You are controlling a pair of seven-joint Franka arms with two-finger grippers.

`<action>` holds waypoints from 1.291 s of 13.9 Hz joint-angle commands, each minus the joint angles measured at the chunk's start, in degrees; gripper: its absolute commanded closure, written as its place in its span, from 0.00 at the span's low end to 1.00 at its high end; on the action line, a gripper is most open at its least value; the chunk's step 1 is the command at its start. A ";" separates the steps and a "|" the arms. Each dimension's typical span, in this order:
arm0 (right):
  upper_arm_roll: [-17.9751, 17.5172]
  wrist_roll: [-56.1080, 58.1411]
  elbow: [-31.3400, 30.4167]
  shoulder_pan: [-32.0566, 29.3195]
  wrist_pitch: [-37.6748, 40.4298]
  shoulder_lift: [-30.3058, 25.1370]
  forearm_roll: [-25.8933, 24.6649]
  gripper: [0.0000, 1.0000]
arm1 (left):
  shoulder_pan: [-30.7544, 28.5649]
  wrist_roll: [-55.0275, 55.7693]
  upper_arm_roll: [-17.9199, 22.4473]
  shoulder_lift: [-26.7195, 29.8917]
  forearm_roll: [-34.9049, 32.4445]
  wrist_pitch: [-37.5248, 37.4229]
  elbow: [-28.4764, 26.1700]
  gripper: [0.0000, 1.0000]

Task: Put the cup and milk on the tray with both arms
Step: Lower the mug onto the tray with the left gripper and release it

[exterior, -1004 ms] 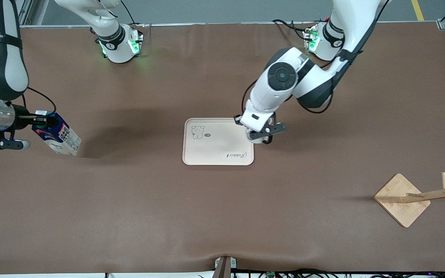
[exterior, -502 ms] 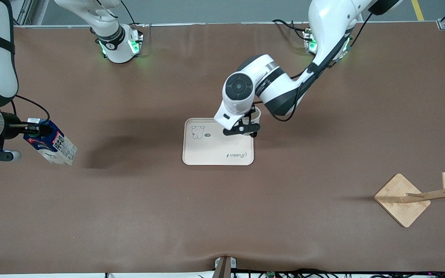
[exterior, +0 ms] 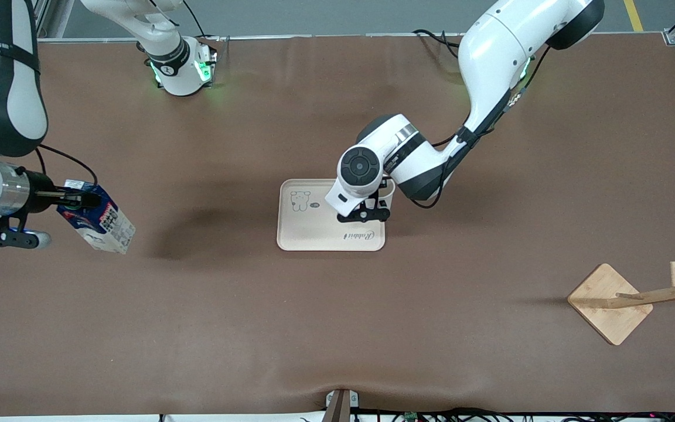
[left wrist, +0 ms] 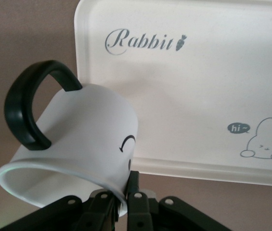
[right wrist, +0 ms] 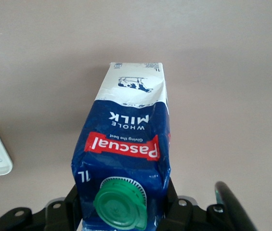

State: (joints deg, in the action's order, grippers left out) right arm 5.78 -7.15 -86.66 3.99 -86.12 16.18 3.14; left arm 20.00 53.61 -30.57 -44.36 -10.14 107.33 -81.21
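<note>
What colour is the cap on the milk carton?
Green; the round cap on the milk carton shows best in the right wrist view.

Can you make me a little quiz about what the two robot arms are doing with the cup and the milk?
1. True or false: the milk is already standing on the tray.
2. What does the left gripper hold? A) a spoon B) the cup C) nothing
3. Fill in: the wooden rack stands toward the ___ arm's end of the table.

Key
1. False. The right gripper holds the milk in the air, over bare table toward the right arm's end.
2. B. It pinches the cup's rim, over the tray's edge.
3. left
</note>
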 commanded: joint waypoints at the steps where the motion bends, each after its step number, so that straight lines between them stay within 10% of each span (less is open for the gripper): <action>1: 0.19 -1.11 2.02 0.40 1.57 0.96 2.04 0.84 | 1.97 -0.53 0.51 -3.80 0.21 -1.96 4.57 1.00; 11: 0.19 -2.76 2.02 0.49 3.67 0.78 4.93 0.79 | 3.90 0.09 1.47 -4.16 3.99 -2.13 4.39 0.89; 13: 0.19 -4.62 2.28 0.92 3.95 0.78 5.12 0.78 | 4.00 0.18 1.56 -4.16 3.73 -2.13 4.39 0.55; 14: 0.19 -4.71 2.72 1.45 3.95 0.78 5.12 0.78 | 3.82 0.00 1.56 -3.81 3.29 -2.13 4.31 0.01; 18: 0.11 -9.71 2.81 4.79 4.65 0.78 5.21 0.78 | 3.47 0.09 1.48 -2.23 3.47 -2.30 4.57 0.00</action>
State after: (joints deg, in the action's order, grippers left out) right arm 5.69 -13.50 -85.74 6.80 -83.07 16.21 7.46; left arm 22.82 53.67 -29.78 -47.98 -7.03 106.77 -77.67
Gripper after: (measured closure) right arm 0.339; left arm 0.441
